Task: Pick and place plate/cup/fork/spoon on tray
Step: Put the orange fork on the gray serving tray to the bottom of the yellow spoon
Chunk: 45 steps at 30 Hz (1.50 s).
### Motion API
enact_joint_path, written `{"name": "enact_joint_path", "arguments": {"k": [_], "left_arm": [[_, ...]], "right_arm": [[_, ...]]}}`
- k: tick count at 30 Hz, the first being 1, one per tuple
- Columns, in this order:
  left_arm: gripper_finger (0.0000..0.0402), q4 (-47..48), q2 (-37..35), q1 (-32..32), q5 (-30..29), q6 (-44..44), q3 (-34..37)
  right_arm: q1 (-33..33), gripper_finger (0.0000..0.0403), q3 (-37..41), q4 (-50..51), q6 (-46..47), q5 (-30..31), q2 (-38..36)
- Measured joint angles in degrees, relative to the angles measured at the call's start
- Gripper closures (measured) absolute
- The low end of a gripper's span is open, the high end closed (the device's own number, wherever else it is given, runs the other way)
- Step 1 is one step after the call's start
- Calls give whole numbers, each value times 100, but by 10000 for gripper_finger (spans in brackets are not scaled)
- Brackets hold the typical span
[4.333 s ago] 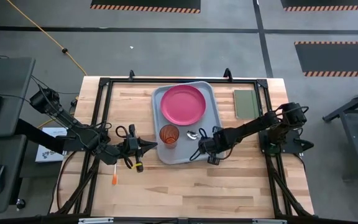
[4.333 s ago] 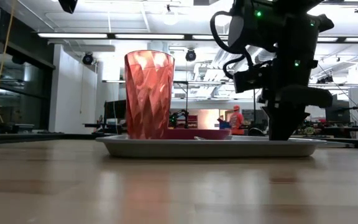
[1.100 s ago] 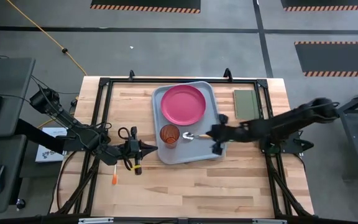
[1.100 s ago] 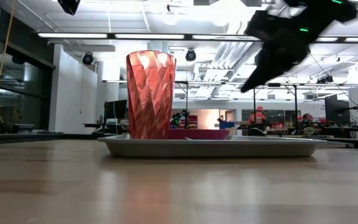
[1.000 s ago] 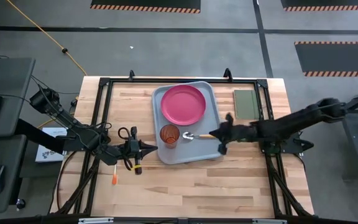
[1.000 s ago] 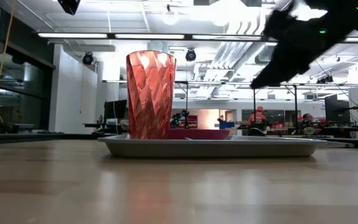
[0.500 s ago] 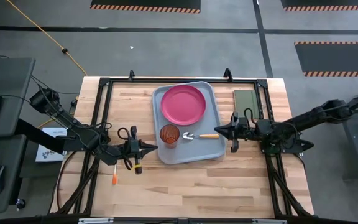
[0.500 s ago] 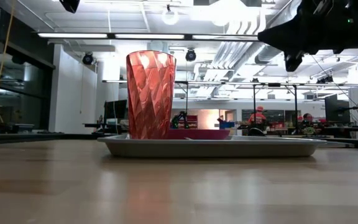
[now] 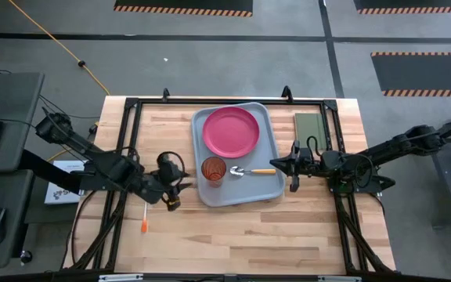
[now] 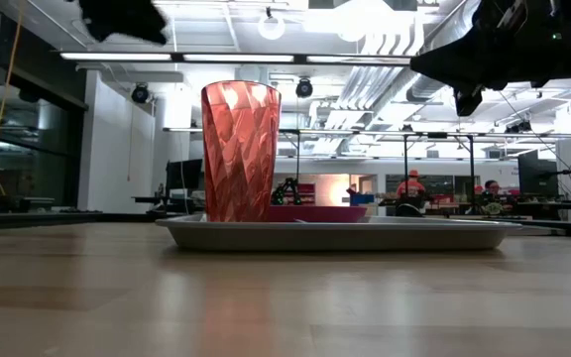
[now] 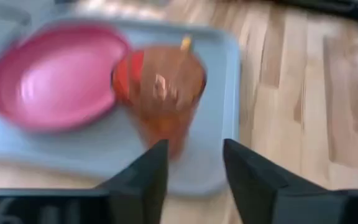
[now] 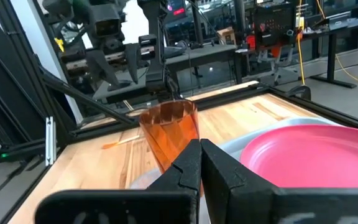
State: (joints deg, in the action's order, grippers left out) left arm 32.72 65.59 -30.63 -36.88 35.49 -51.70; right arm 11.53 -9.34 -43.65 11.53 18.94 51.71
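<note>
The grey-blue tray [image 9: 266, 125] lies mid-table. On it rest the pink plate [image 9: 231, 131], the upright orange cup [image 9: 213, 169] and the spoon [image 9: 249, 171], flat with its orange handle toward the right. The fork [image 9: 144, 222] lies on the wood left of the tray. My left gripper [image 9: 180, 188] hovers open just left of the tray, facing the cup [image 11: 163, 87], with nothing between its fingers [image 11: 142, 180]. My right gripper [image 9: 292, 166] is shut and holds nothing, just off the tray's right rim, pointing at the cup [image 12: 169, 134] and plate [image 12: 309, 155].
A dark green pad [image 9: 312, 130] lies at the far right of the table. A black frame rail [image 9: 131, 106] runs round the tabletop. Bare wood [image 9: 241, 235] stretches along the near side. People in orange stand far off in the room [image 10: 411, 186].
My right gripper has drawn back from over the tray toward the table's right edge, staying shut, and has then held still; the spoon has stayed on the tray. My left arm has sunk and swung a little, its gripper staying beside the tray's left rim.
</note>
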Motion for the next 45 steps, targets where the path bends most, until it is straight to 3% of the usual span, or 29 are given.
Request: {"name": "enact_joint_path", "arguments": {"k": [4, 8, 15, 21, 28, 34, 39, 45], "left_arm": [[207, 1068, -3, -75, 675, 1455, -81], [186, 1824, 143, -376, 1242, 3351, 149], [183, 2040, 340, -1192, 2650, 6401, 1171], [183, 1926, 398, -1851, 3079, 8054, 1815], [183, 1063, 396, -1972, 3031, 8401, 2221], [202, 998, 386, -1958, 2807, 8686, 2502], [263, 1040, 392, -1958, 2873, 8696, 2541], [375, 1127, 392, -1958, 2960, 8534, 2548]], "right_arm": [[0, 403, 0, 103, -2, 0, 1], [0, 403, 0, 141, -2, 0, 1], [0, 403, -2, 262, -4, -1, 6], [0, 403, -2, 488, 1, -1, 10], [0, 403, -2, 541, -2, 63, 10], [0, 403, -2, 546, -2, 122, 10], [0, 403, -2, 594, -2, 124, 10], [0, 403, -2, 693, -4, 251, 10]]}}
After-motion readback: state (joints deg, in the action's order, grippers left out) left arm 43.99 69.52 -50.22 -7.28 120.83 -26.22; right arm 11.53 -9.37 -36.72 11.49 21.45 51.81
